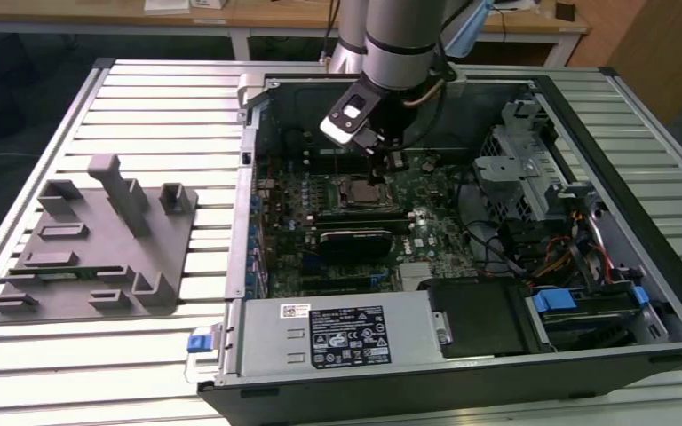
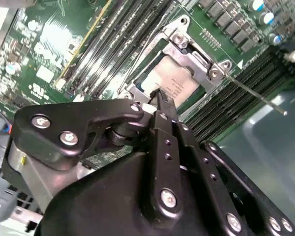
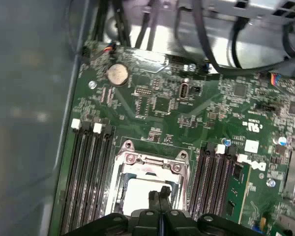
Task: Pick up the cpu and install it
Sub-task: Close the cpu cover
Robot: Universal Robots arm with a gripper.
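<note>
Gripper (image 2: 161, 98), fingers clenched on nothing, sits right over the cpu (image 2: 176, 81) in its socket frame (image 2: 194, 59), where an off-centre nudge could skew the chip.

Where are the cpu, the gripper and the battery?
cpu (image 2: 172, 82), second wrist view, middle of its metal top.
gripper (image 3: 159, 191), first wrist view, between its fingertips.
battery (image 3: 117, 73), first wrist view, centre of its round face.
</note>
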